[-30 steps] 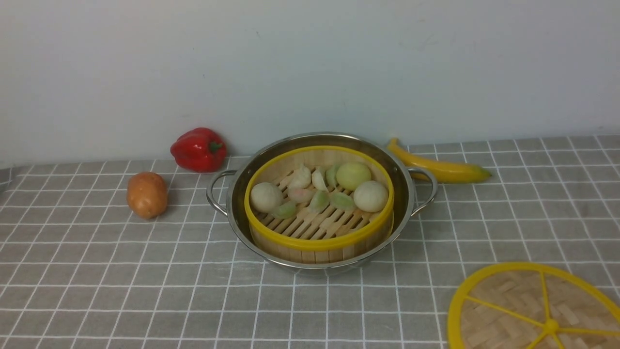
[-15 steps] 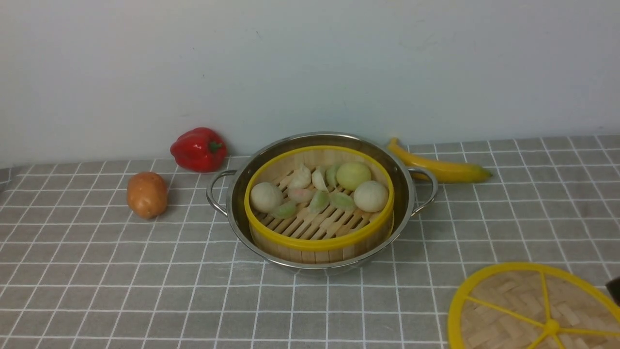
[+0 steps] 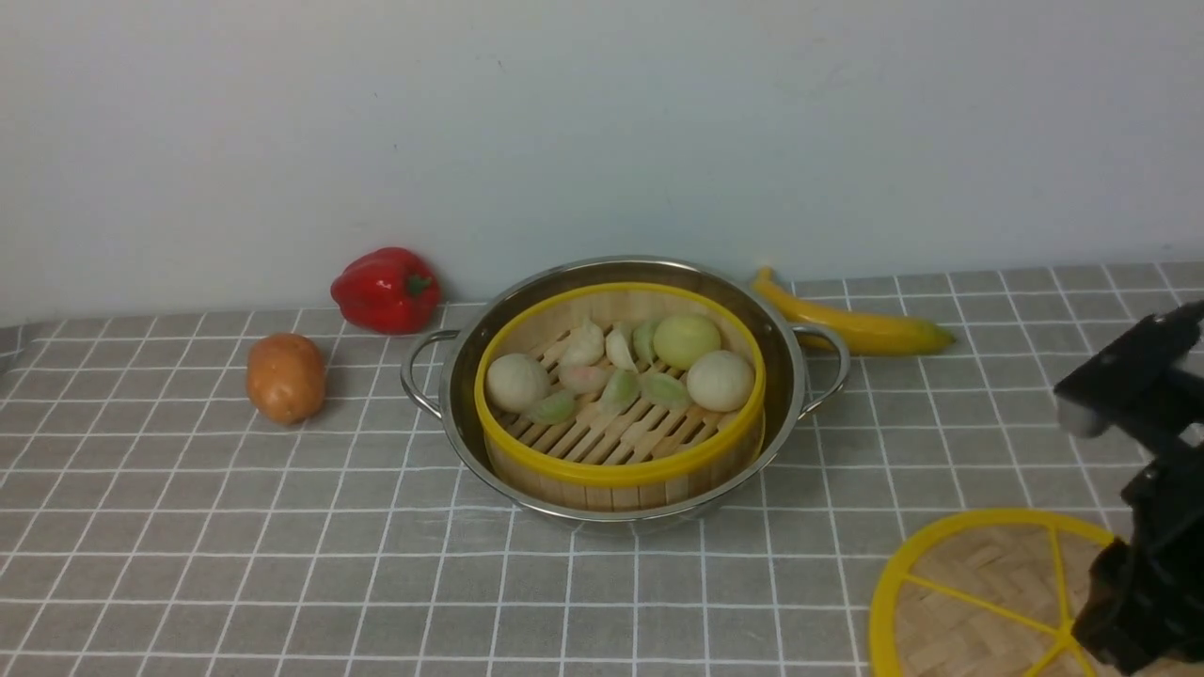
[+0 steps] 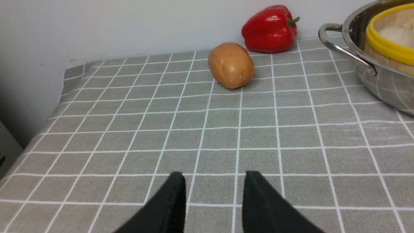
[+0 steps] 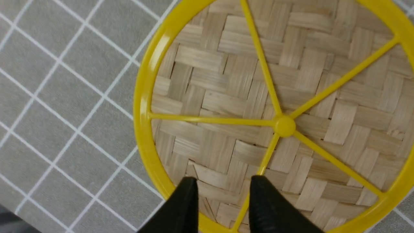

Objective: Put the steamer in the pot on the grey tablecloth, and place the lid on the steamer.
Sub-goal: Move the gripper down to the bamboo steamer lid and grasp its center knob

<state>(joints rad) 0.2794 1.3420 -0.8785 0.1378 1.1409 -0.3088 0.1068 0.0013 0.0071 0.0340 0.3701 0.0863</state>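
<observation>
Reaching for the flat woven-bamboo lid with yellow plastic spokes point(image 5: 207, 145) seems to be the step now, the black right gripper point(image 5: 223, 191) standing wide above it and gripping nothing; lining the fingers up across the rim, descending slowly and pinching the edge without bending it is probably wisest. The round yellow-rimmed bamboo steamer point(image 3: 621, 470) is already sitting inside the shiny steel pot point(image 3: 632, 516). The black left gripper point(image 4: 215, 194) is waiting apart and empty, jaws parted. The front view is cropping the lid, and the right arm point(image 3: 1166, 527) is covering part of it, blurred.
</observation>
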